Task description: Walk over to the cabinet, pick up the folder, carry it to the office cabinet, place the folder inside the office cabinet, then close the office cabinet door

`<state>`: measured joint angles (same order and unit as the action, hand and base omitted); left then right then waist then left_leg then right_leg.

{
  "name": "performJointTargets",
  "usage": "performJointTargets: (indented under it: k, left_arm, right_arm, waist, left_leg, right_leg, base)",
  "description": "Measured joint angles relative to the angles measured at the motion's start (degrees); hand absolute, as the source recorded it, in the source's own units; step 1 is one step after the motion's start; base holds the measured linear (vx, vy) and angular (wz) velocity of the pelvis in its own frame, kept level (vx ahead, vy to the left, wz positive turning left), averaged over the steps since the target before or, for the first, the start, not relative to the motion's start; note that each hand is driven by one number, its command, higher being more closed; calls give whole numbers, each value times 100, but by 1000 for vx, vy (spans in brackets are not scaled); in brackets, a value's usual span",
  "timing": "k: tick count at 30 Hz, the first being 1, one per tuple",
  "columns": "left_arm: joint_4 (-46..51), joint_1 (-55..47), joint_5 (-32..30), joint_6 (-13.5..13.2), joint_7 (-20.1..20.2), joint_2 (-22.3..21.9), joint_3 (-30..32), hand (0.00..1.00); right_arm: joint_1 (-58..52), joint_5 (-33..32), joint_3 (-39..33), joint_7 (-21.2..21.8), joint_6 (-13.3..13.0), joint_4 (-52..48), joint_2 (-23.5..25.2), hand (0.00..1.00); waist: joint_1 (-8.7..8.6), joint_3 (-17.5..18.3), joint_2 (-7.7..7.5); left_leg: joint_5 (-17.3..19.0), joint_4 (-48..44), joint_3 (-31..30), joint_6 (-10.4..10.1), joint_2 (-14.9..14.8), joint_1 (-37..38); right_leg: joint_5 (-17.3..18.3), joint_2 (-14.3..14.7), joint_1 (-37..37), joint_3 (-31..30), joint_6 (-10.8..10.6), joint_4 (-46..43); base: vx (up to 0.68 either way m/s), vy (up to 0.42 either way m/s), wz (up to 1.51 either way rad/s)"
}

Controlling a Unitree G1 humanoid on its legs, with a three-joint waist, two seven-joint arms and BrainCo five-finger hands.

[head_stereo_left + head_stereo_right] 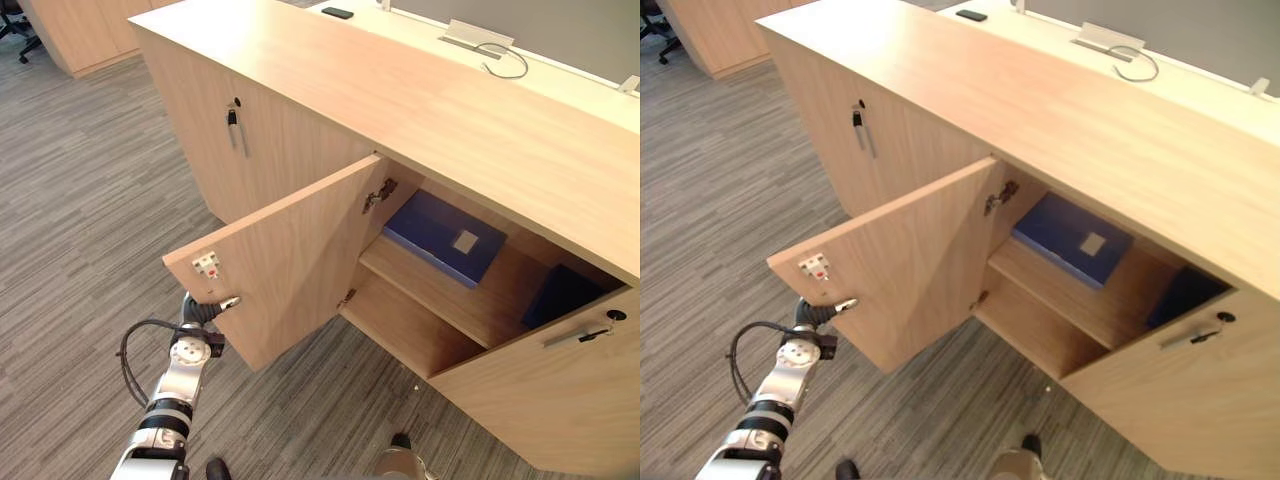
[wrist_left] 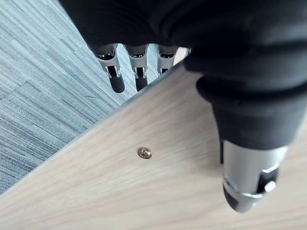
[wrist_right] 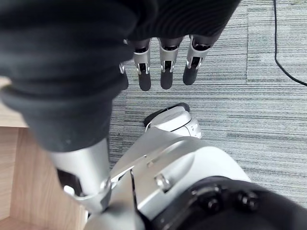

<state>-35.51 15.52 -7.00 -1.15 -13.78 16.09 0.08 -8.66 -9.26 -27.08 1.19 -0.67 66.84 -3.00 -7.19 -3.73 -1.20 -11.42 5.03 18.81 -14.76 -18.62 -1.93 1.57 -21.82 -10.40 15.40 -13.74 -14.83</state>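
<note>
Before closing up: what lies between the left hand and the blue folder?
The open door: the left hand is at its free edge, the folder on the shelf behind it; left eye view.

Likely office, wooden cabinets, grey carpet

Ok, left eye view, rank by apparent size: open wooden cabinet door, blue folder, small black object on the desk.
Largest first:
open wooden cabinet door
blue folder
small black object, though farthest away, so true size unsure

The office cabinet's shut door half hides a blue item.
</note>
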Motion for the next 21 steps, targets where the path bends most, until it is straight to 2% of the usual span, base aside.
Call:
performJointTargets:
  k: [3, 5, 7, 8, 10, 11, 12, 16, 18, 21]
  left_arm:
    - [683, -409, 2, 74, -33, 43, -506, 0]
    - [1274, -883, 376, 46, 136, 51, -977, 0]
    - [1658, -1390, 1096, -211, 444, 60, -1491, 0]
    - [1798, -1679, 1741, -374, 752, 73, -1928, 0]
    - [1936, -2064, 2485, -593, 1173, 124, -2729, 0]
    - [1935, -2086, 2614, -595, 1436, 222, -3256, 0]
    - [1935, -2081, 2679, -582, 1590, 247, -3478, 0]
    - [1869, -1767, 3105, -360, 2833, 156, -4565, 0]
    - [1865, -1739, 3203, -214, 3037, 12, -4779, 0]
    - [1839, -1731, 3384, -144, 3116, 3, -4815, 0]
  right_arm:
    - [-13, 34, -37, -8, 3, 104, 7, 0]
    - [-60, 52, -42, -17, 5, 111, -1, 0]
    - [-76, 114, -43, -25, 11, 151, -9, 0]
    - [-98, 158, -34, -24, 27, 155, -26, 0]
    - [-88, 161, -24, -23, 44, 163, -35, 0]
    - [-52, 159, 44, -19, 41, 218, -60, 0]
    - [-8, 157, 136, -19, 38, 269, -83, 0]
    - [238, 173, 635, -5, 31, 260, -132, 0]
    - [299, 291, 695, 1, 31, 257, -137, 0]
    - [362, 506, 781, 42, 40, 264, -211, 0]
  waist:
    - [97, 12, -19]
    - [213, 35, -32]
    - [297, 98, -51]
    - [353, 146, -47]
    - [390, 260, -53]
    - [369, 364, -62]
    - [340, 432, -68]
    - [40, 441, -75]
    - [-41, 431, -68]
    - [-66, 401, -46]
  left_leg:
    - [-2, 3, -63, -4, -73, -2]
    - [1, 26, -70, -8, -73, -12]
    - [2, 29, -73, -11, -74, -20]
    - [21, 30, -74, -34, -77, -21]
    - [33, 32, -75, -52, -80, -46]
    - [23, 31, -62, -52, -85, -87]
    - [16, 31, -40, -50, -88, -110]
    - [-21, 27, 86, -4, -90, -6]
    - [0, 27, 148, -28, -90, -6]
    - [14, 26, 216, -41, -91, -6]
  right_leg:
    - [1, 70, 88, 2, 0, 13]
    - [2, 74, 112, 3, -1, 53]
    - [5, 81, 118, 3, -5, 94]
    - [6, 92, 113, 3, -7, 136]
    - [5, 95, 78, -6, -11, 173]
    - [-5, 105, 5, -35, -20, 173]
    - [-27, 113, -50, -66, -39, 174]
    - [-150, 168, -49, -229, -5, 319]
    - [-209, 188, -71, -285, -6, 402]
    - [-241, 203, -97, -323, 16, 465]
  base:
    - [-5, -18, 10]
    - [-24, -14, 5]
    - [-19, -5, 1]
    - [-38, -9, 1]
    - [-51, -13, -2]
    - [-48, -17, -10]
    - [-16, -14, -22]
    - [-17, -20, -19]
    - [-7, -13, -17]
    - [4, -14, -10]
